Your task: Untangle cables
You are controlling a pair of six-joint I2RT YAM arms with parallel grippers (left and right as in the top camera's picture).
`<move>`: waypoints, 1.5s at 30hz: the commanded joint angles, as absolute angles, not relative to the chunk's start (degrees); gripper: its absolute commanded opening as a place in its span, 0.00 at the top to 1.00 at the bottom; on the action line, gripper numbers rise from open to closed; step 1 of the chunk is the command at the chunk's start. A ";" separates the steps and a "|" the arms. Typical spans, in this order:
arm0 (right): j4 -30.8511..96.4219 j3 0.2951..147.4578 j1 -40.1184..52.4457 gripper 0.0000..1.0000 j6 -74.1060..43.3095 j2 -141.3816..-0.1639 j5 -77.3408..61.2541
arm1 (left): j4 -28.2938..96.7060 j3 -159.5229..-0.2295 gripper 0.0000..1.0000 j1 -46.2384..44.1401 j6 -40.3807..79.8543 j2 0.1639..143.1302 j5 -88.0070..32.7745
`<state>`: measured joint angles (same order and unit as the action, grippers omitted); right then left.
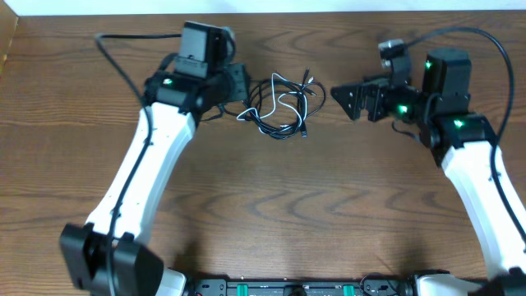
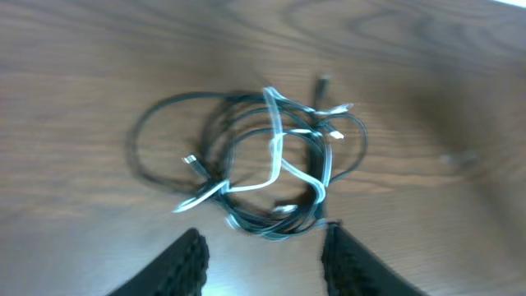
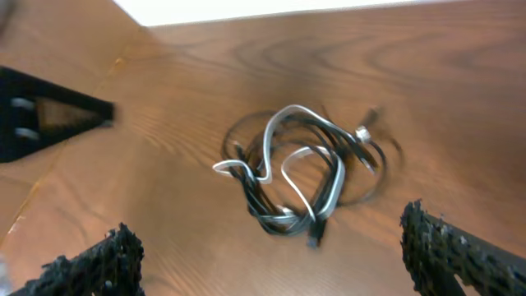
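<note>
Cables [image 1: 283,105] knotted in one pile on tabletop [image 1: 271,197]; L hand [image 2: 263,259] part-open, empty; R hand [image 3: 271,247] wide open, empty. Risk: pinching multiple strands tightens knot.

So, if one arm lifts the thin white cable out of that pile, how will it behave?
Probably floppy: the thin white cable lies in loose bends, so it should droop from any grip. It threads through the coiled thin black cables, so it will likely drag them along. All look light and may slide on the wooden table.

Brown wood-grain table [image 1: 279,197]
</note>
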<state>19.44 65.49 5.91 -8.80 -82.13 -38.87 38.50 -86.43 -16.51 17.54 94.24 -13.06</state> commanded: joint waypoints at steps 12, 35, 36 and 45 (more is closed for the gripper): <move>19.09 66.67 5.17 0.01 -10.20 -87.77 -44.91 | 27.03 -85.45 0.35 -21.91 13.08 112.36 -18.83; 26.50 66.65 5.34 0.08 -8.51 -87.77 -39.72 | 10.68 -85.45 0.51 -21.34 12.78 121.80 -12.73; 26.63 66.65 5.34 0.08 -8.51 -87.77 -39.35 | 10.81 -85.45 0.51 -21.34 12.75 122.17 -12.34; 26.61 66.65 5.34 0.07 -8.49 -87.77 -39.11 | 11.11 -85.45 0.63 -21.34 12.75 124.73 -12.36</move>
